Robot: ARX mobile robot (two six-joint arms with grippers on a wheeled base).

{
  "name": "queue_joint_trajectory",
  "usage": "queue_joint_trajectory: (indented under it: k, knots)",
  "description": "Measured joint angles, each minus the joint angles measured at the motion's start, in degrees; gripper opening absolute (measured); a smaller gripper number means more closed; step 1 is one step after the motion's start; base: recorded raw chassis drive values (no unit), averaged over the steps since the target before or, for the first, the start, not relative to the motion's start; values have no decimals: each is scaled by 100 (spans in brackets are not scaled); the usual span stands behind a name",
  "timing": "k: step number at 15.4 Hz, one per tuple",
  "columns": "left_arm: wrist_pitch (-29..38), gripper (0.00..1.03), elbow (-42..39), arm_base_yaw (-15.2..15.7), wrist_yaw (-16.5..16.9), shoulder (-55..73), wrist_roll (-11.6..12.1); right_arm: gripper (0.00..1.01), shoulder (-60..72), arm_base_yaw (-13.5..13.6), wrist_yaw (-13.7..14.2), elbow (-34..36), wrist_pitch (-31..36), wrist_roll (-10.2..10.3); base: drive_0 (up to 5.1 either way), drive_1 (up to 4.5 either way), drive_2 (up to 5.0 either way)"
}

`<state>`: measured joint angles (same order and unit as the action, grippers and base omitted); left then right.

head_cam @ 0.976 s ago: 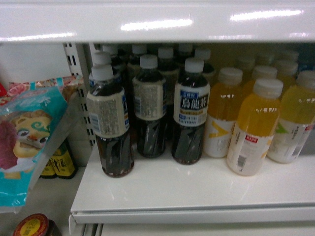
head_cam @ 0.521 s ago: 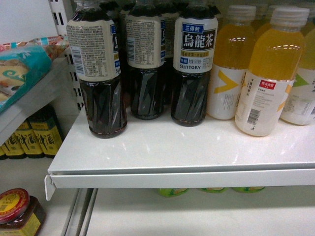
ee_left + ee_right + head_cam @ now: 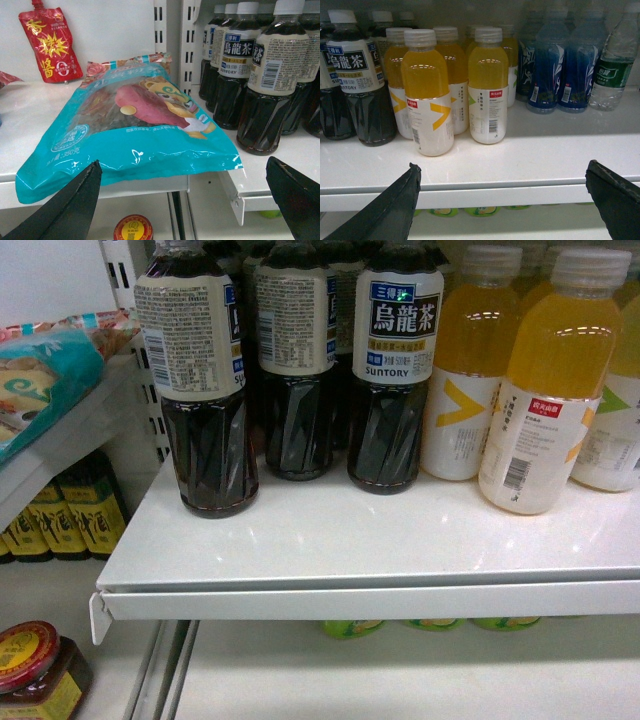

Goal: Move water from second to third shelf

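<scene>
Nearest the right wrist camera, the right gripper (image 3: pixel 502 200) stood with its jaws wide apart and nothing between them, level with the front lip of the white shelf (image 3: pixel 520 155). The left gripper (image 3: pixel 182 200) likewise had its jaws spread and empty, below a teal snack bag (image 3: pixel 135 135) overhanging the neighbouring shelf.

Behind the bare front strip of the shelf stood the orange drink bottles (image 3: pixel 487 85), with dark tea bottles (image 3: pixel 362 85) to their left. Further right and deeper sat blue-labelled bottles (image 3: pixel 547 70).

The water (image 3: pixel 612 67) stood upright at the far right of that row, just beside the blue bottles, partly cut by the frame edge (only its green label and ribbed clear body showed). It did not appear in the head view, which covered the tea and orange bottles. Neither gripper was near it.

Assessment: the bottle appeared full, so moderately heavy for its size; thin ribbed plastic of this kind would likely yield under a hard squeeze and its wrap label could be slick. A hold across the body at or just above the label, kept upright, seemed soundest. The adjacent blue bottle left little room on that side, so a knock was a risk.
</scene>
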<state>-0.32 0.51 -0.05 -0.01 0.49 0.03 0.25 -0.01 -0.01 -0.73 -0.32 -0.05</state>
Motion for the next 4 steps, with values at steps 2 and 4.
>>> queue_joint_trajectory:
  k: [2,4]
  knots:
    - [0,98,0,0,0,0,0,98,0,0,0,0,0,0,0,0,0]
    - [0,98,0,0,0,-2,0,98,0,0,0,0,0,0,0,0,0]
